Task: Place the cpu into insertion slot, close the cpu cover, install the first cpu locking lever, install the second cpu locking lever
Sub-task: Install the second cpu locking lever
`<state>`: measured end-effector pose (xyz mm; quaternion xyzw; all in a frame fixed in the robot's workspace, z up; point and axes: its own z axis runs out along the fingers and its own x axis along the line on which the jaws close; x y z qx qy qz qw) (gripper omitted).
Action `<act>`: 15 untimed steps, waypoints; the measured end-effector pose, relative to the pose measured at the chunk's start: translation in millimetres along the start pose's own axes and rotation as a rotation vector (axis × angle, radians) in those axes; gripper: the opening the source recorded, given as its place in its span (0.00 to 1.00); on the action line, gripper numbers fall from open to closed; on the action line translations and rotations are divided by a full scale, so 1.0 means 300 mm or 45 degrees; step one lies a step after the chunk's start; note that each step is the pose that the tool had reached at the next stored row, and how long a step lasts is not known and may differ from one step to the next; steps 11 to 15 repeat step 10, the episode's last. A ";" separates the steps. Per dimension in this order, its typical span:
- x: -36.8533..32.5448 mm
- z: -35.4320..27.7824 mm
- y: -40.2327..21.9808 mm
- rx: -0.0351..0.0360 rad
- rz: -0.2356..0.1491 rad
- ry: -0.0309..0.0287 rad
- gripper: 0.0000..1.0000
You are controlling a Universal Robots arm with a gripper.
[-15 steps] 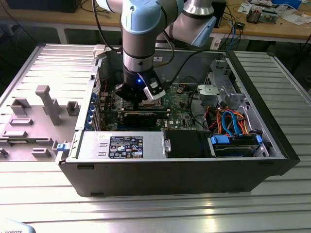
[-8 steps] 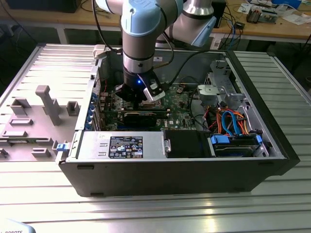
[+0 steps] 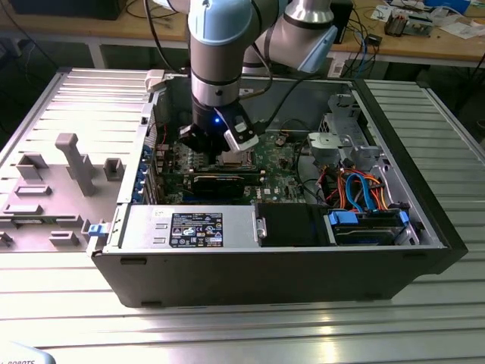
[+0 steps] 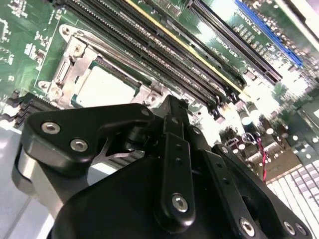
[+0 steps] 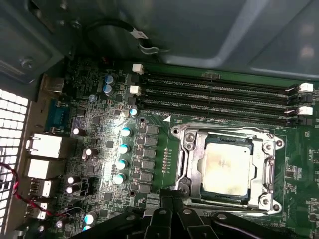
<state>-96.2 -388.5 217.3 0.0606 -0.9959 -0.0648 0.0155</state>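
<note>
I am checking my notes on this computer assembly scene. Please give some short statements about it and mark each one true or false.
1. The cpu lies inside the insertion slot. True.
2. The cpu cover is folded down around the chip. True.
3. The gripper holds the cpu in the air. False: the chip sits in the socket and the gripper is beside it.
4. The memory slots are full of modules. False: they look empty.
5. The computer case lies open on a metal table. True.
</note>
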 end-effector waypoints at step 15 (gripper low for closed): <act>0.001 -0.038 0.005 -0.0007 0.000 0.0000 0.11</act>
